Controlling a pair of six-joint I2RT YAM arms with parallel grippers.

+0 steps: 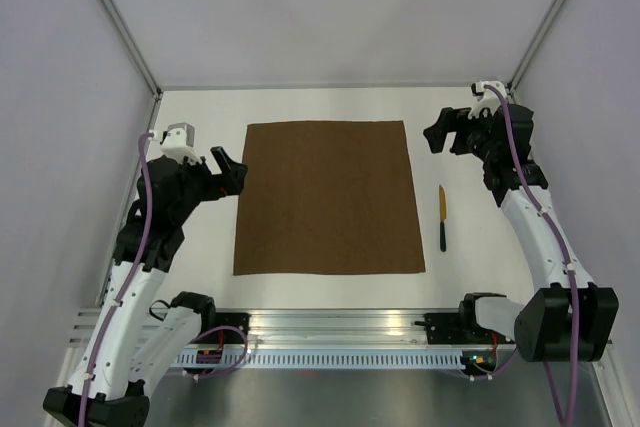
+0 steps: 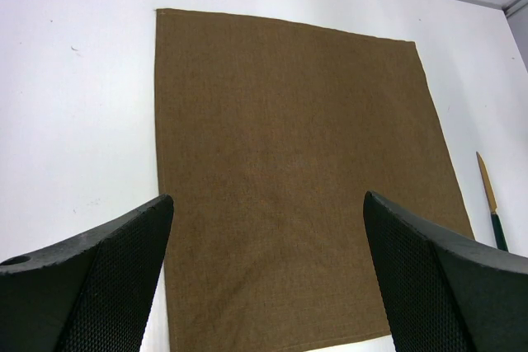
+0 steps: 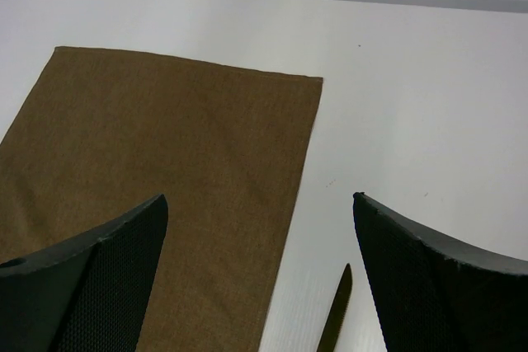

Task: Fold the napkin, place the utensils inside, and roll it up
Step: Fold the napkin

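The dark-brown napkin [image 1: 328, 197] lies flat and unfolded in the middle of the white table; it also fills the left wrist view [image 2: 289, 162] and the left part of the right wrist view [image 3: 157, 179]. To its right lies a slim utensil [image 1: 442, 217] with a yellow blade and dark handle, also seen at the edges of both wrist views [image 2: 489, 200] [image 3: 335, 319]. My left gripper [image 1: 228, 167] hovers open by the napkin's left edge. Off the napkin's far right corner my right gripper [image 1: 447, 130] is raised and open. Neither holds anything.
Grey walls with metal posts close in the table on three sides [image 1: 320, 82]. The aluminium rail [image 1: 340, 325] carrying both arm bases runs along the near edge. White tabletop [image 1: 470, 277] surrounds the napkin.
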